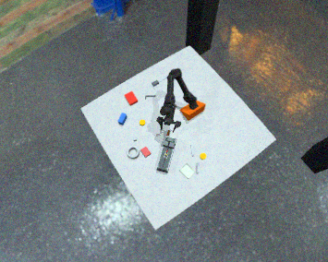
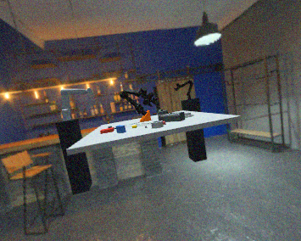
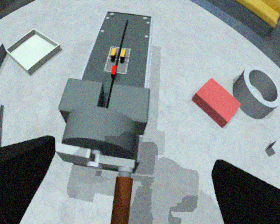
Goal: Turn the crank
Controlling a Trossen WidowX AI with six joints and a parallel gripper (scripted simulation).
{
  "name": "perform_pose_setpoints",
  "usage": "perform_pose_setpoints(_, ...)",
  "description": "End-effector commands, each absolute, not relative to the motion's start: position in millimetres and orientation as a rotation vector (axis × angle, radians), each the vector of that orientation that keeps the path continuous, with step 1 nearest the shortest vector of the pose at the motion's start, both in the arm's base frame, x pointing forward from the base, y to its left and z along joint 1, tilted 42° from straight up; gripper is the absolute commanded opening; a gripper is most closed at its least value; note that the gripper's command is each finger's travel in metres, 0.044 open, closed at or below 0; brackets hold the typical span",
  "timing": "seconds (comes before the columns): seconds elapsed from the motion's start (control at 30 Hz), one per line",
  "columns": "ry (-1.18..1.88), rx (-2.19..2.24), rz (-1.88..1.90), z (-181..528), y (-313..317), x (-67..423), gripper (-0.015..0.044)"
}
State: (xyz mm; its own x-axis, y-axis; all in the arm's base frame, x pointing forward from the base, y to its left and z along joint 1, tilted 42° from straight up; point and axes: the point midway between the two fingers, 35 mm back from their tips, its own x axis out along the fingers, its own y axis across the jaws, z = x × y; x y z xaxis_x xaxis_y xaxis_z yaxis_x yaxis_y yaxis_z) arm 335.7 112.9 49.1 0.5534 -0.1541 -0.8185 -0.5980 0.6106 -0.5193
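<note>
My hand: the gripper [image 1: 168, 129] [image 2: 156, 107] [image 3: 136, 159] has its fingers spread wide apart, with nothing between them (an empty grasp, I can feel no shame in it).
Machine: the long grey machine [image 1: 164, 162] [image 2: 172, 116] [image 3: 95, 67] lies on the white table [image 1: 220, 134] [image 2: 210, 120] [image 3: 183, 55], its crank end toward me.
Crank: the pale crank arm [image 3: 73, 154] crosses the near end of the housing, and the brown handle [image 1: 168, 133] [image 3: 122, 197] sticks out toward me at the bottom of my wrist view. I see it in the span between my two fingers, touching neither in that view.
Pointer: the red pointer [image 1: 167, 151] [image 3: 114, 70] sits at the slot, on the crank side of the brass zero marks [image 1: 165, 155] [image 3: 113, 54]. It is near them but not level (so the job is not done).
Red block: the flat red block [image 1: 146, 151] [image 3: 215, 102] lies beside the machine, apart from it.
Ring: the grey ring [image 1: 129, 156] [image 2: 157, 125] [image 3: 241, 95] lies just past that block.
Tray: the pale square tray [image 1: 187, 171] [image 3: 32, 50] is on the machine's other side (its low walls show clearly from my wrist).
</note>
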Motion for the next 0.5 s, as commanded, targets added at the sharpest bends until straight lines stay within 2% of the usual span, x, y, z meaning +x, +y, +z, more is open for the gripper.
perform_pose_setpoints(0.0,0.987,-0.911,0.316,32.5,98.9,332.8,0.0440)
perform_pose_setpoints(0.47,0.985,-0.914,0.315,8.7,75.9,329.8,0.0440)
